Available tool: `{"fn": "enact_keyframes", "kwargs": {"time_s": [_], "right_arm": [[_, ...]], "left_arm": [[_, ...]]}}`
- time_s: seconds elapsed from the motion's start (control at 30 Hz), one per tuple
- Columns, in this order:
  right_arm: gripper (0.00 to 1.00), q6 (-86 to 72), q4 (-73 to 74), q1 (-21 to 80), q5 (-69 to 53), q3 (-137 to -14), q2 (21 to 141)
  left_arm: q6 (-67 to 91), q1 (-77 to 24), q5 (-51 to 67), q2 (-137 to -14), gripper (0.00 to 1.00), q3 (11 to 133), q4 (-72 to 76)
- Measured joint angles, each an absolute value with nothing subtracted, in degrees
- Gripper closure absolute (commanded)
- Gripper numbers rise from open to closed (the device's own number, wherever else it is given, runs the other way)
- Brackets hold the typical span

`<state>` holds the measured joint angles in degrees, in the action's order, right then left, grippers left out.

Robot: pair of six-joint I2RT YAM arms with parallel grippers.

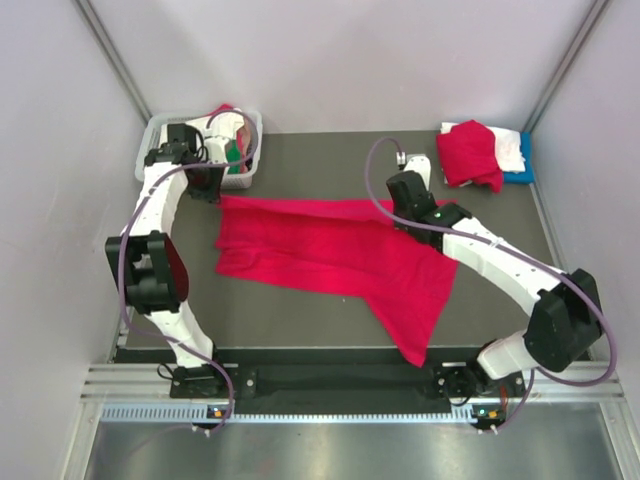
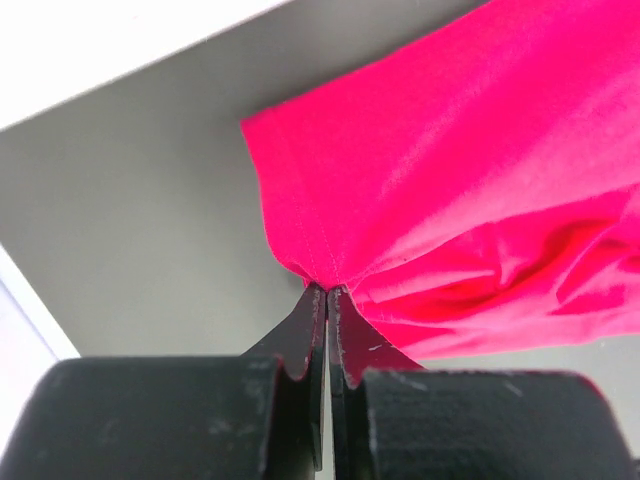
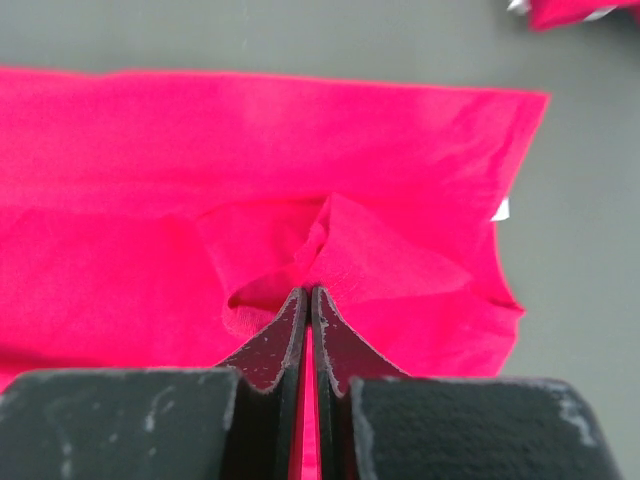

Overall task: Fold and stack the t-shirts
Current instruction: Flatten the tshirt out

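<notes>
The table (image 1: 330, 160) was a dark mat, and a red shirt (image 1: 330, 250) took up most of its middle. It lay spread loosely, with one end trailing toward 5 o'clock. At 1 o'clock sat the stack (image 1: 470, 152), a folded red one on white and blue. At 11 o'clock stood the tub (image 1: 150, 135) with more cloth in it.

The left gripper (image 2: 327, 290) was pinched tight on the shirt's hemmed corner at its 10 o'clock end. The right gripper (image 3: 308, 292) was clamped on a raised tuck of cloth at the 2 o'clock end.

I'd judge the shirt light, limp and not slippery. It wrinkled at each pinch, so it would bunch unless stretched between two well-spread holds. Corners or hems looked the best places to hold, since a mid-panel pinch might lift only one layer.
</notes>
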<state>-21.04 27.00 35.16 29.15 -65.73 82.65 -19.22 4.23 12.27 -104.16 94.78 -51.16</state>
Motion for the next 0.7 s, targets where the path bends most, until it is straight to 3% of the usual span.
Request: {"fn": "enact_keyframes", "kwargs": {"time_s": [0.37, 0.57, 0.7], "right_arm": [[1.00, -18.9, 28.9, 34.3, 32.3, -66.2, 78.9], [1.00, -14.4, 27.9, 34.3, 38.0, -67.7, 67.1], [1.00, -8.8, 22.7, 35.1, 40.9, -70.3, 57.8]], "left_arm": [[-19.6, 6.3, 13.8, -102.8, 1.00, 97.3, -56.4], [-17.4, 12.8, 19.8, -100.5, 1.00, 110.1, -60.4], [-14.3, 17.3, 24.4, -92.4, 1.00, 114.4, -59.6]]}}
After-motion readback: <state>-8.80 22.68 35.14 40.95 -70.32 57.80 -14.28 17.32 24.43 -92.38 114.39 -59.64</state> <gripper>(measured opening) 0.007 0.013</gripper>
